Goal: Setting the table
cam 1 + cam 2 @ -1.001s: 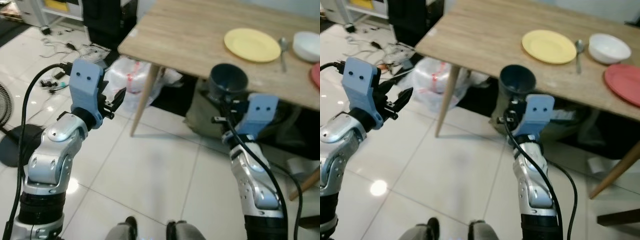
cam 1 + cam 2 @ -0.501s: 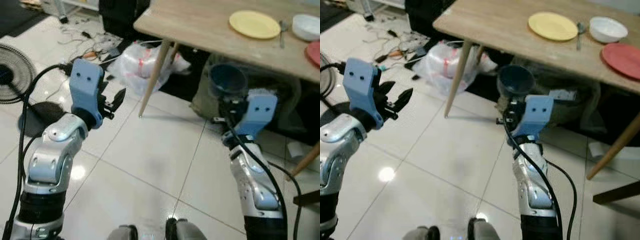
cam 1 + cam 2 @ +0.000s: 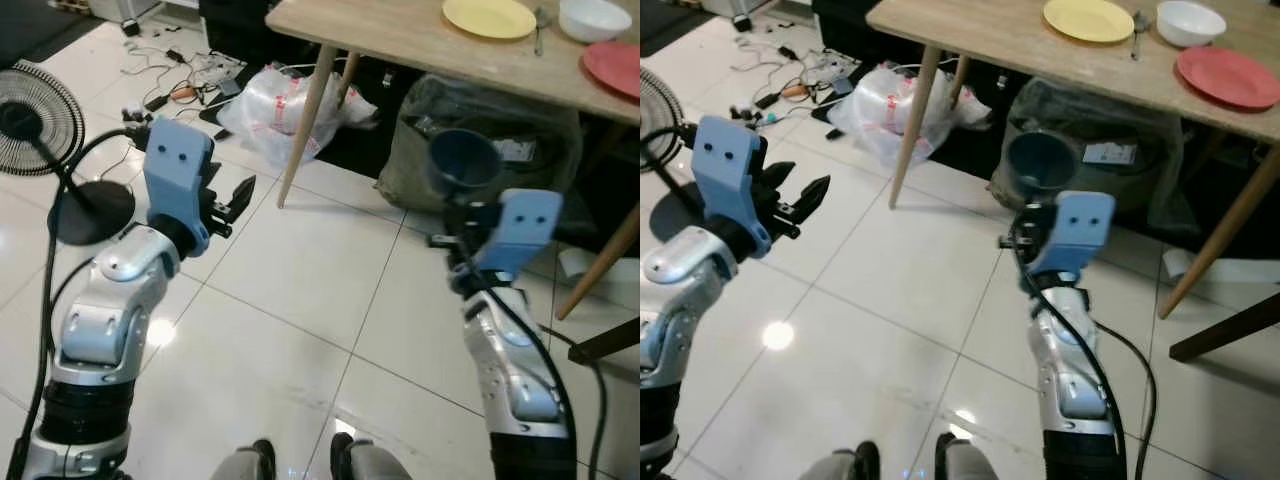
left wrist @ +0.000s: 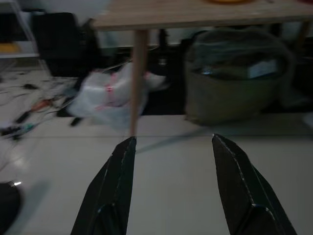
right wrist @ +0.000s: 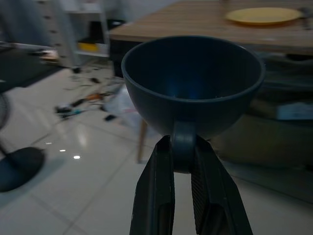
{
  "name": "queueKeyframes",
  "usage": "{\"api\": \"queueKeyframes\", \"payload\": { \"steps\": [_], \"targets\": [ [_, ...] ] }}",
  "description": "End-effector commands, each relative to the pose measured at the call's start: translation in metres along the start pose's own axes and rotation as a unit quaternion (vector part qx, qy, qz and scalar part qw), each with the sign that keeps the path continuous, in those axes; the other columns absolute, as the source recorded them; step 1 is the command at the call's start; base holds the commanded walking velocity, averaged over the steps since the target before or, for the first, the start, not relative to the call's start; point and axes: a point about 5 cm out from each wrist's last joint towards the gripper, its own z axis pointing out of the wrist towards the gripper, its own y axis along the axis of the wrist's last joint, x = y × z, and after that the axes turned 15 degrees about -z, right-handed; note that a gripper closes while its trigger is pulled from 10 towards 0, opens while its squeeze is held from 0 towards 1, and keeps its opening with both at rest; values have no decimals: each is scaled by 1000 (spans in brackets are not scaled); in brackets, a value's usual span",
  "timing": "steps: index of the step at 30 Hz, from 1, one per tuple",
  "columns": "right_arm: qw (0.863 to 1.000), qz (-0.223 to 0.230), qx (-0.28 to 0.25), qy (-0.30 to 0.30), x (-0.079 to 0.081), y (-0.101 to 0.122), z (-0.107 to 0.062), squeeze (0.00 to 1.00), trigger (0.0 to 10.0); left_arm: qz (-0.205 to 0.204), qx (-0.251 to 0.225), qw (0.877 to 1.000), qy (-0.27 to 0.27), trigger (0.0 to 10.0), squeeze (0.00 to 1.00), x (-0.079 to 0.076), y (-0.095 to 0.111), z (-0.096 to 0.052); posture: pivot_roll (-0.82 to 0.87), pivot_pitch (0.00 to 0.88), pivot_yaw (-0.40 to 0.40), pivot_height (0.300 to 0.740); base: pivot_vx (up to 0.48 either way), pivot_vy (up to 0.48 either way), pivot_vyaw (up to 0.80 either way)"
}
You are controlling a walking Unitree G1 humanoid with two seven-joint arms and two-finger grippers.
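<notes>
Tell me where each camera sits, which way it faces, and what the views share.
Left eye: on the head, looking down and forward; both arms, feet, left pincer, fan.
Right eye: same head, same scene; table, yellow plate, red plate.
Left wrist: along its open fingers toward a table leg.
Right wrist: along the right pincer clamping the cup.
Shared: table, bags.

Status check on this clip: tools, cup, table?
Right tool shut on dark blue cup by its handle. Left tool open, empty. Wooden table ahead, across open floor.
</notes>
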Motion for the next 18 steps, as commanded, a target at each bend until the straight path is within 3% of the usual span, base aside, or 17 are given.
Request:
{"api": "queueKeyframes", "payload": {
  "steps": [1, 18],
  "targets": [
    [1000, -2, 0, -6, -2, -1, -2, 0, 10000, -6, 6, 1000, 2, 10000, 16, 1, -4, -1, -28, 92, 77, 740, -364, 0, 0],
    [1000, -2, 0, -6, -3, -1, -2, 0, 10000, -7, 4, 1000, 1, 10000, 20, 0, -4, 0, -28, 93, 76, 740, -348, 0, 0]
  ]
}}
